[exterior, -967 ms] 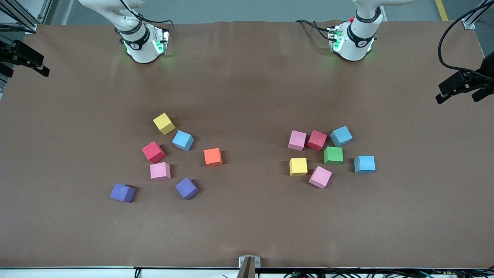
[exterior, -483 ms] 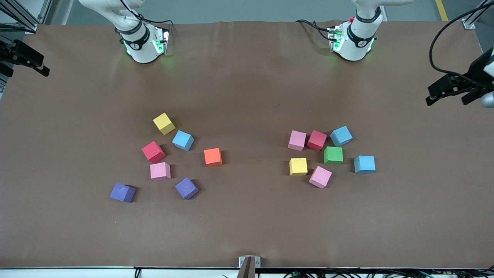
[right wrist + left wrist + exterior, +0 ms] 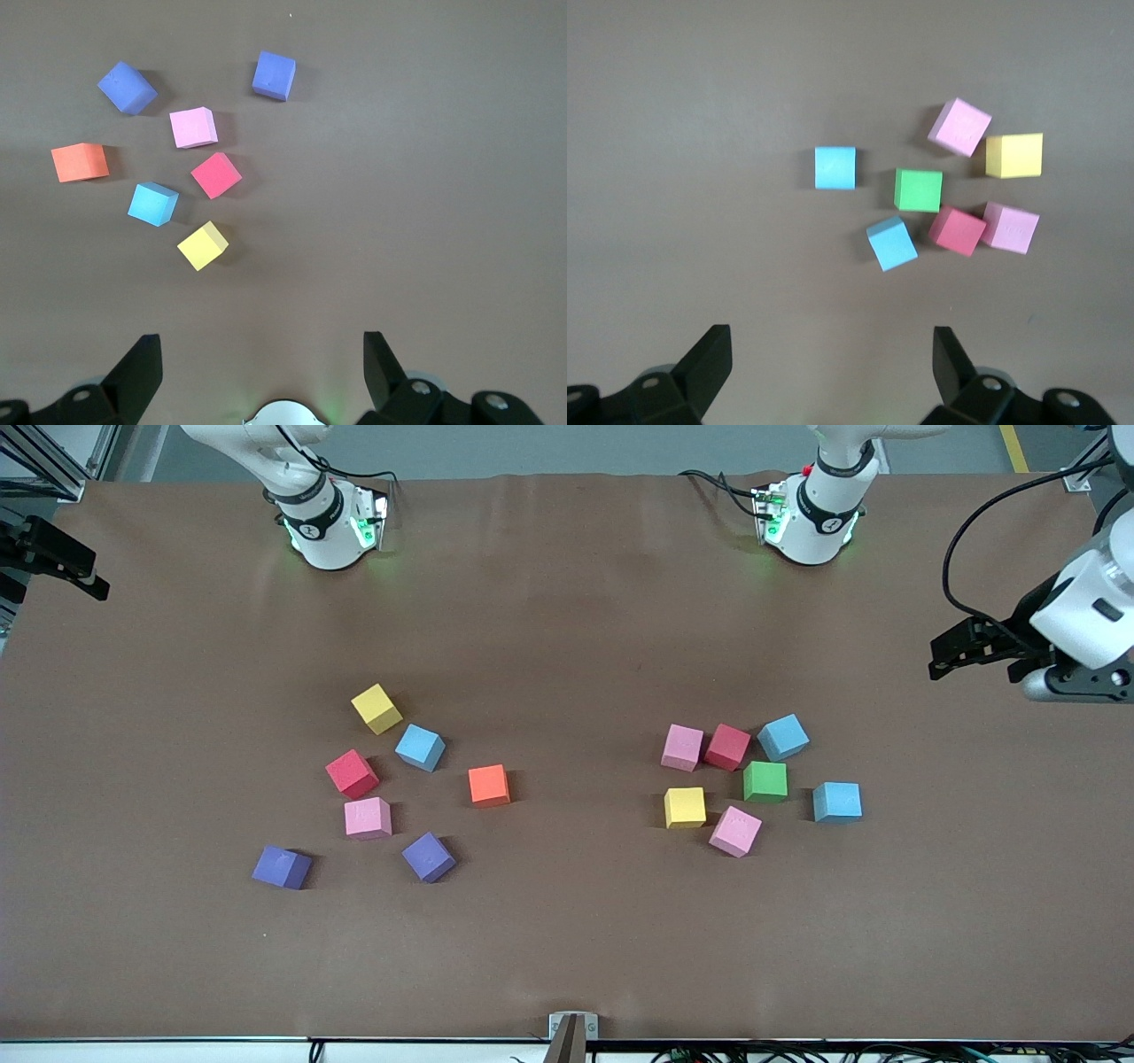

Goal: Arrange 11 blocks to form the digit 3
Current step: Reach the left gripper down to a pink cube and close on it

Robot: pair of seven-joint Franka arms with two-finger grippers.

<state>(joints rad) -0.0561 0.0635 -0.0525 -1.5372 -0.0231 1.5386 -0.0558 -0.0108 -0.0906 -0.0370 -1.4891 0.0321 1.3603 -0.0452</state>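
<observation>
Two grippers are hanging wide open and empty: I'm seeing the left gripper [image 3: 833, 372] over the brown counter [image 3: 567, 939] at its arm's end, the right gripper [image 3: 261, 372] at the other. Blocks [image 3: 764, 781] are lying scattered, unarranged, in two clusters.

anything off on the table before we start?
Nothing damaged or spilled. Blocks lie loose in two clusters, many turned askew; no digit yet. Two purple cubes sit nearest the camera in the cluster toward the right arm's end, a colour the other cluster lacks.
</observation>
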